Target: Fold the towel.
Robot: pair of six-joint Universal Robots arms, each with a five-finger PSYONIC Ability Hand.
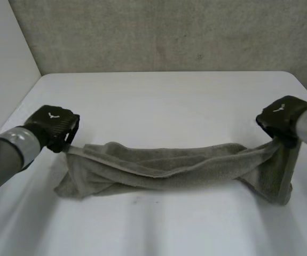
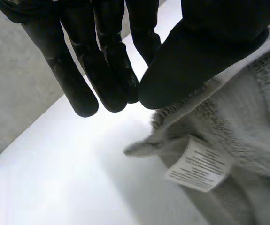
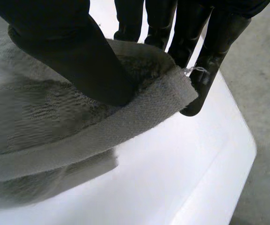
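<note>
Your towel [image 1: 164, 166] lies across the near half of the white table [image 1: 169, 96], bunched lengthwise into a loose grey band. Its middle sags onto the tabletop and both ends rise toward the robot hands.

The left robot hand [image 1: 54, 128] is at the towel's left end. In its wrist view the thumb [image 2: 205, 51] lies over the towel's edge and meets the straight fingers [image 2: 78, 70], so it is grasping that end in a pinch. Just beyond the thumb, a white care label [image 2: 198, 165] hangs from the towel's hem, with the table below it.

The right robot hand [image 1: 278, 118] is at the towel's right end, close to the table's right edge. Its wrist view shows the grasp plainly: the thumb [image 3: 73, 51] presses the folded edge down against the straight fingers [image 3: 210, 61] behind it, with a corner of the cloth poking out at the fingertips. Below this hand, the end of the towel drapes down to the table in a loose fold.
</note>
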